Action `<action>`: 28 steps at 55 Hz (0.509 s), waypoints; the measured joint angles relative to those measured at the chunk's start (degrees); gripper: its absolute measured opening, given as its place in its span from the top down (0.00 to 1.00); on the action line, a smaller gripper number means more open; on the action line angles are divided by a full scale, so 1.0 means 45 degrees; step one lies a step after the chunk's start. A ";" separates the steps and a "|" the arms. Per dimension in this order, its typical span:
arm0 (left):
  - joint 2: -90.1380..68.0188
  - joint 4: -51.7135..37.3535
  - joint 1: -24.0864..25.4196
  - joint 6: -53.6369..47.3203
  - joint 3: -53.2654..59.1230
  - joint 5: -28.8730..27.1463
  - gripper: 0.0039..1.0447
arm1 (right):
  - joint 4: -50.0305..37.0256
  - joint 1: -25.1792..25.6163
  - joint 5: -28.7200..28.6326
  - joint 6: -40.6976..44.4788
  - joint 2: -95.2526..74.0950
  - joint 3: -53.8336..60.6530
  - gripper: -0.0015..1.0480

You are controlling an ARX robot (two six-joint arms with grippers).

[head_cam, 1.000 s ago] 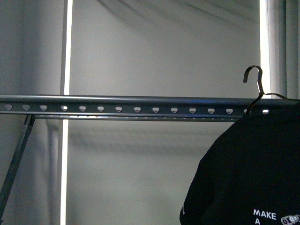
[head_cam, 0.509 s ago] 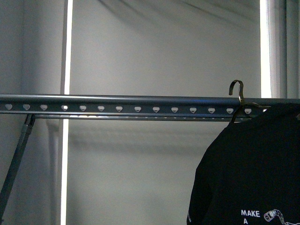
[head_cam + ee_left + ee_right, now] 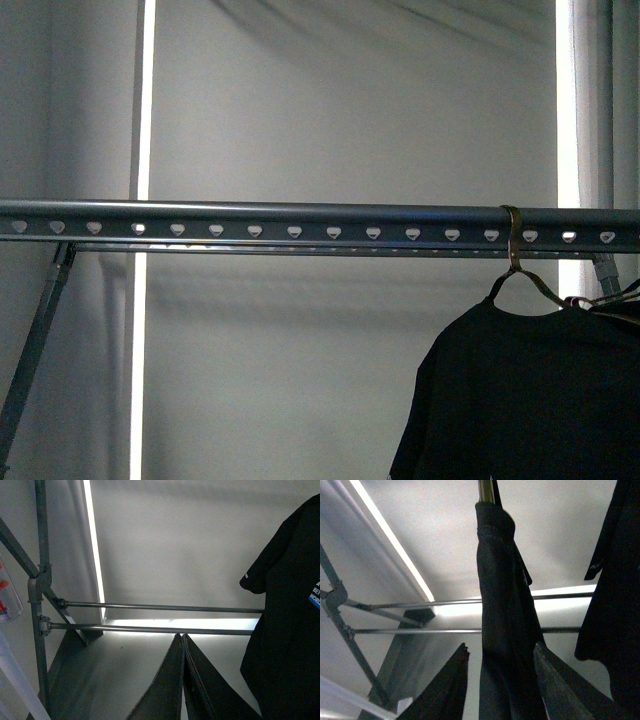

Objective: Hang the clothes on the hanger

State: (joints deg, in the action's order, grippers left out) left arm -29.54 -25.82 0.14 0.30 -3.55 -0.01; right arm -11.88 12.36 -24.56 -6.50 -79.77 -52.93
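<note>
Black T-shirt (image 3: 520, 400): right side and hem cut off by the front view's edges; neck label not discernible. Grey rail (image 3: 250, 228): both ends run out of frame. Sleeve print (image 3: 314, 592): clipped, unreadable. Right gripper (image 3: 502, 680): fingertips in frame.

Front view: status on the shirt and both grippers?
Gold hook over the rail; black shirt hanging below. Left gripper shut, empty. Right gripper open around the shirt. Second garment close by.
</note>
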 joint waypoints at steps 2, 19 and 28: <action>0.0180 0.0121 0.0000 -0.0005 0.0049 0.0000 0.97 | -0.0831 0.0029 0.0146 0.0024 0.0505 0.0704 0.52; 0.1836 0.0991 -0.0005 -0.0034 0.0559 -0.0015 0.97 | -0.3895 0.2686 -0.1574 -0.1860 1.1341 0.7927 0.08; 0.2730 0.1846 -0.0005 -0.0039 0.0559 -0.0010 0.97 | 0.2696 0.0311 0.2545 0.0568 1.5358 0.8558 0.36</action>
State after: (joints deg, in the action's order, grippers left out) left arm -17.26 -17.52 0.12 0.12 -1.04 -0.05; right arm 0.25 13.76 -13.10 -3.95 -10.66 -14.41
